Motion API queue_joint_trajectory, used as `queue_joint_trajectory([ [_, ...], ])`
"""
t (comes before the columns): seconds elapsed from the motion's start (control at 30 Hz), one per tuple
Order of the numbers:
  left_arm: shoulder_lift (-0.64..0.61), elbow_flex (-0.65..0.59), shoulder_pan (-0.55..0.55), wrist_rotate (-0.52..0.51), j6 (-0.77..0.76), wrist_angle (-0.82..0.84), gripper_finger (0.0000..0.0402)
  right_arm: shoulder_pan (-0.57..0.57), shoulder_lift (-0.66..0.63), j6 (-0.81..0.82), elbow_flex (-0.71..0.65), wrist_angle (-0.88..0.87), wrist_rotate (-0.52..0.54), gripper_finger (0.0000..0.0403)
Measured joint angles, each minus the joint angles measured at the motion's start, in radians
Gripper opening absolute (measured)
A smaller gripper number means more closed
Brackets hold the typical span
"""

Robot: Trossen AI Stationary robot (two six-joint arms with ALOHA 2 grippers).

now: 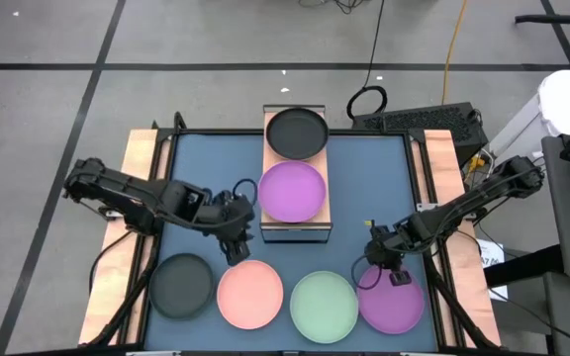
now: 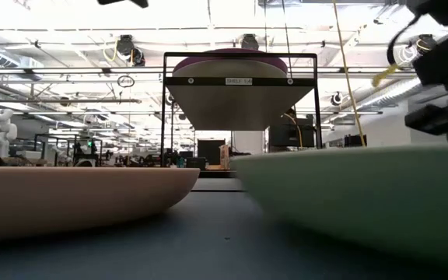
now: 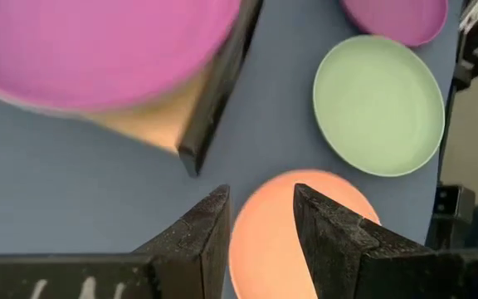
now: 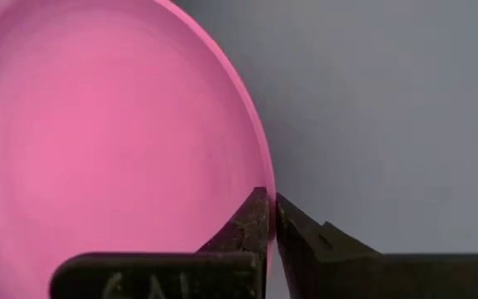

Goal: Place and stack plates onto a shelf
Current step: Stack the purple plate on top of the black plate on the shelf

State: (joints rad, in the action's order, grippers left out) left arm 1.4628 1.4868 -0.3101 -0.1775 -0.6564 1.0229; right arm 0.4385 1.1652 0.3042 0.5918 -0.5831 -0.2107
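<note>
Shelf [image 1: 296,229]: black plate [image 1: 296,132] far end, purple plate [image 1: 291,191] near end | Left end effector [image 1: 236,247]: fingers apart, above pink plate [image 1: 249,294] beside shelf | Right end effector [image 1: 382,269]: clamped on rim of second purple plate [image 1: 394,302] | Front row on mat [image 1: 364,188]: second black plate [image 1: 180,285], mint green plate [image 1: 324,306]
</note>
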Motion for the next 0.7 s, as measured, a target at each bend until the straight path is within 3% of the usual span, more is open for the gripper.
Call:
queue_joint_trajectory([
  [0.7,0.0,-0.156,-0.095,0.02,-0.087,-0.041,0.0138,0.0,0.0,0.234,0.294,-0.225,-0.029,0.0001],
])
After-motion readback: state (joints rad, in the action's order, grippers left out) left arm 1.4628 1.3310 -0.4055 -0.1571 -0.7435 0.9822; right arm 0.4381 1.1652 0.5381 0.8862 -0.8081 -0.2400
